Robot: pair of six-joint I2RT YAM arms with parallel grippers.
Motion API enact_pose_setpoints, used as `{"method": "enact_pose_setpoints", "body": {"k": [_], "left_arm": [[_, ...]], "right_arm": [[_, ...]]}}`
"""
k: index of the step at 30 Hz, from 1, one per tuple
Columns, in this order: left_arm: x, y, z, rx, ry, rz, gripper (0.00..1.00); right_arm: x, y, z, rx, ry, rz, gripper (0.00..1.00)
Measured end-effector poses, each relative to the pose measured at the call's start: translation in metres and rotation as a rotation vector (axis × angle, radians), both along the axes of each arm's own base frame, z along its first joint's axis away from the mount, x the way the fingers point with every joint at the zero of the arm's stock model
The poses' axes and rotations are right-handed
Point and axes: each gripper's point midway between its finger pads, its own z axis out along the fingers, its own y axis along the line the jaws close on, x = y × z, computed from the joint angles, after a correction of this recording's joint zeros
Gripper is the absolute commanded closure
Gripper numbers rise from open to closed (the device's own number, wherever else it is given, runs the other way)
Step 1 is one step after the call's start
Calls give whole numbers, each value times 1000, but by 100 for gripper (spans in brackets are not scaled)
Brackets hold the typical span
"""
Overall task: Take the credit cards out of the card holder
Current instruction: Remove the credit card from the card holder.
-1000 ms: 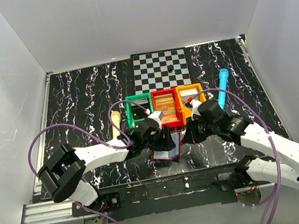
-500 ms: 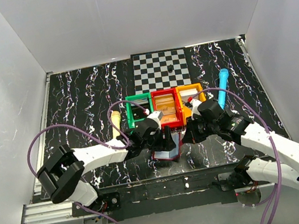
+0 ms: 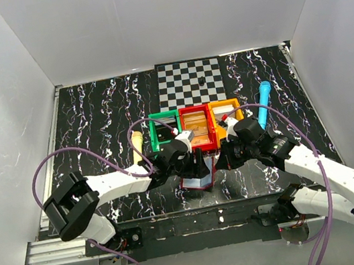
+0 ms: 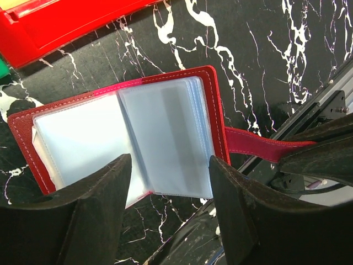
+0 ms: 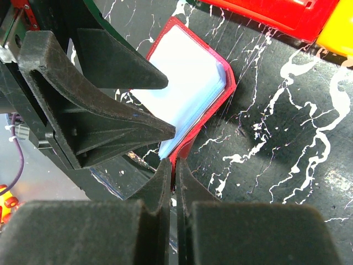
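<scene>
Left claw (image 4: 168, 160) screens card holder (image 4: 165, 110); red bin (image 4: 49, 27) close, likely apart

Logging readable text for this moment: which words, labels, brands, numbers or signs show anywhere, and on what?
No text can be read in any view.
card holder: the clear sleeves look blank; no print or card numbers show.
red bin: plain plastic, no label in view.
checkered mat: squares only, no letters or numbers.
</scene>
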Motion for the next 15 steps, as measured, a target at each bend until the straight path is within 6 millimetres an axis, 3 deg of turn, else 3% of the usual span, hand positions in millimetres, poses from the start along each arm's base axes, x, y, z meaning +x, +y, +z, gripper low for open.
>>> {"method": "enact_pose_setpoints", "body": {"k": [8,15], "left_arm": [[0,-2,1,0,-3,-12,43],[0,-3,-3,6,3,-17,53]], "right_arm": [[1,2,2,2,0,4,99],[2,3,4,5,-3,8,99]]}}
